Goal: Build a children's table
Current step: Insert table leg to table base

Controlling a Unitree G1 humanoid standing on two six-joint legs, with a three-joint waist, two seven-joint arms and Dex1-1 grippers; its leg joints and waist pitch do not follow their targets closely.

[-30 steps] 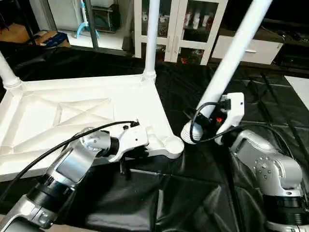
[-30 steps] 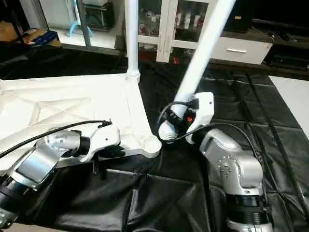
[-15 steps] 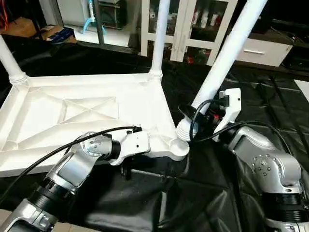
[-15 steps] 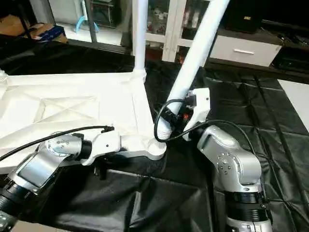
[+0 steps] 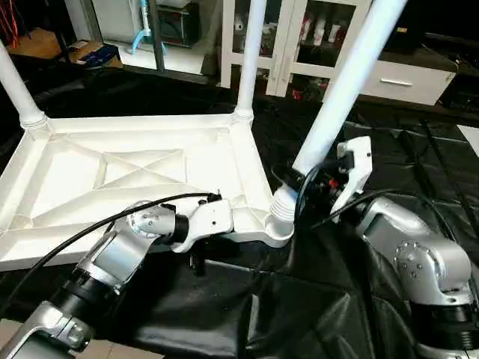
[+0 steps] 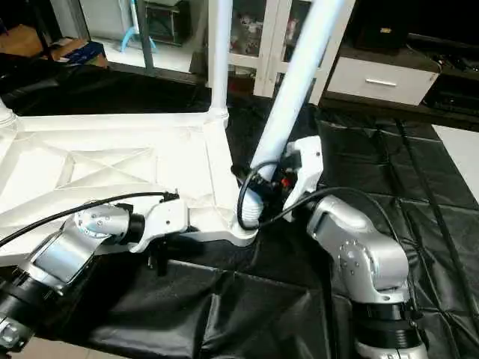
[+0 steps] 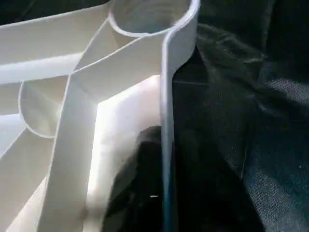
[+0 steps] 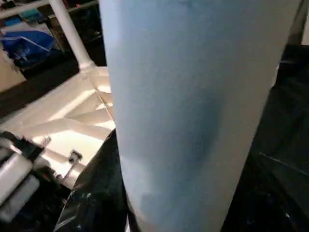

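While the right gripper (image 5: 318,183) clasps a long white tapered tube leg (image 5: 340,93) over the corner socket (image 5: 275,224), the left gripper (image 5: 196,258) pinches the upturned white plastic tabletop's (image 5: 112,172) rim. Two legs stand fitted.

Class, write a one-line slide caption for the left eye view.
Right gripper lowers a tilted leg onto the upturned tabletop's near corner socket.

The top (image 5: 135,179) is lying underside up on the sheet (image 5: 322,314), with two legs (image 5: 249,52) standing in its far corner sockets. A third leg (image 5: 340,90) is leaning over the near right socket (image 5: 273,224), its foot just at it. The cabinet (image 5: 299,37) is sitting behind everything.
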